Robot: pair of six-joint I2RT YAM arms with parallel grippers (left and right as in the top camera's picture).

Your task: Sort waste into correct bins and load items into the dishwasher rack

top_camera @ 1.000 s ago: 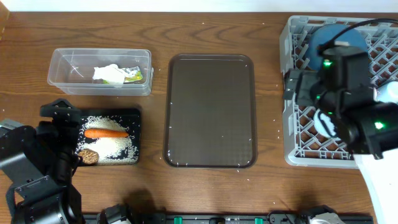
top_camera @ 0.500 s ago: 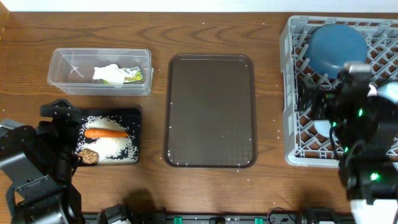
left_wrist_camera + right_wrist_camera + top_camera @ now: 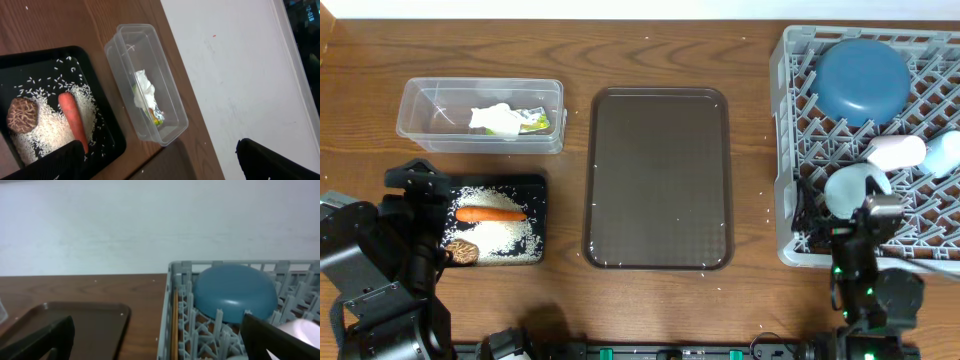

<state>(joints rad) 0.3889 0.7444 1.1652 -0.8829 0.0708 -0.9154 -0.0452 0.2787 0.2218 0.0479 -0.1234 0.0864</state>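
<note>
The grey dishwasher rack (image 3: 788, 150) at the right holds the dark blue dish (image 3: 862, 80), a whitish-pink cup (image 3: 895, 152), a light blue cup (image 3: 945, 152) and a pale bowl (image 3: 855, 190). Wooden chopsticks (image 3: 174, 325) lie along the rack's left wall (image 3: 167, 315); the dish (image 3: 234, 292) shows there too. The clear tub (image 3: 430, 115) holds the white wrapper (image 3: 505, 120). The black tray (image 3: 535, 185) holds the carrot (image 3: 490, 213), brown lump (image 3: 461, 250) and rice (image 3: 510, 238). My left gripper (image 3: 423, 218) is open and empty beside the black tray. My right gripper (image 3: 842, 222) is open and empty at the rack's front edge.
A large dark brown serving tray (image 3: 658, 178) lies in the middle, between the bins and the rack. A few rice grains are scattered on the wooden table around it. A white wall stands behind the table's far edge.
My right arm has pulled back from over the rack toward the table's front edge, uncovering the dish, cups and bowl. The left arm has not moved.
</note>
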